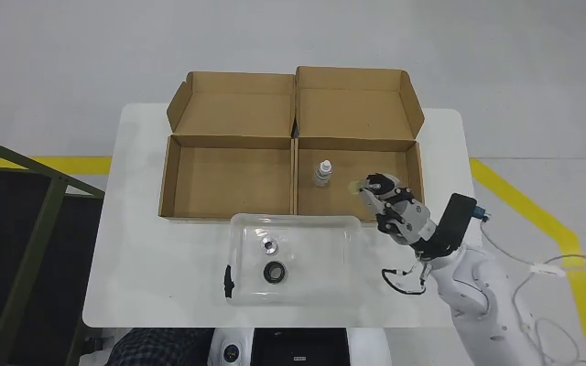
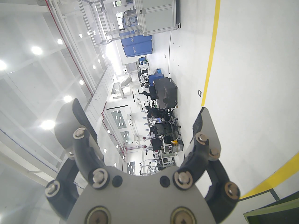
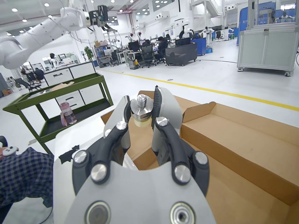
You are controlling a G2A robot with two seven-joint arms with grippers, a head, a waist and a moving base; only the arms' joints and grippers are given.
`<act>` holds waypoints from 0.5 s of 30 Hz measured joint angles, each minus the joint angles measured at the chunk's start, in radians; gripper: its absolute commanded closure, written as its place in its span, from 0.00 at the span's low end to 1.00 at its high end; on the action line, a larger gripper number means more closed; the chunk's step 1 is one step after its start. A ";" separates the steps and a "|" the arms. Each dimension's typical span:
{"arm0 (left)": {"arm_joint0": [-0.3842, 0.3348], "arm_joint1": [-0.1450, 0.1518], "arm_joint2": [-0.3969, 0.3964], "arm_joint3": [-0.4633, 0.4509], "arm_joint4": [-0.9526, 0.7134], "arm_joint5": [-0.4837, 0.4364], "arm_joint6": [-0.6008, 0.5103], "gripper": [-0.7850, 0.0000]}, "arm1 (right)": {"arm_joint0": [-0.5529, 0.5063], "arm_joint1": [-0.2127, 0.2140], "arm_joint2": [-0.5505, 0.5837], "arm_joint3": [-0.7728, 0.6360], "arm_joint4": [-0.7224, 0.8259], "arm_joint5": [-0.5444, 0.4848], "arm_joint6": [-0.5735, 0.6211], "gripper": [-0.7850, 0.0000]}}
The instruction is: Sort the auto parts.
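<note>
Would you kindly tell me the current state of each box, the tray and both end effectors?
Left box: lid open.
Right box: lid open, one upright bottle inside.
Clear tray: holds a silver part and a black ring.
Right end effector: shut on a metal part, over the right box.
Left end effector: open, holding nothing.

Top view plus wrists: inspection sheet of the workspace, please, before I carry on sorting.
Surface: white table.
Job's things: left cardboard box, nothing seen inside; right cardboard box holds one small bottle; clear tray holds a silver fitting and black ring.
Clutter: small black piece at the tray's left wall.
Grippers: right gripper shut on a metal part above that box; left gripper open, empty.
Cables: black cable looped by right wrist.
Surroundings: green rack, yellow floor line.
</note>
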 measured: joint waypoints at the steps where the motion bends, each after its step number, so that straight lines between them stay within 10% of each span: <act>1: 0.000 0.000 0.000 0.000 0.000 0.000 0.000 0.00 | 0.003 -0.001 -0.005 0.001 -0.017 0.015 0.008 1.00; 15: 0.000 0.000 0.000 0.000 0.000 0.000 0.000 0.00 | 0.136 -0.015 -0.094 0.126 -0.200 0.174 0.193 1.00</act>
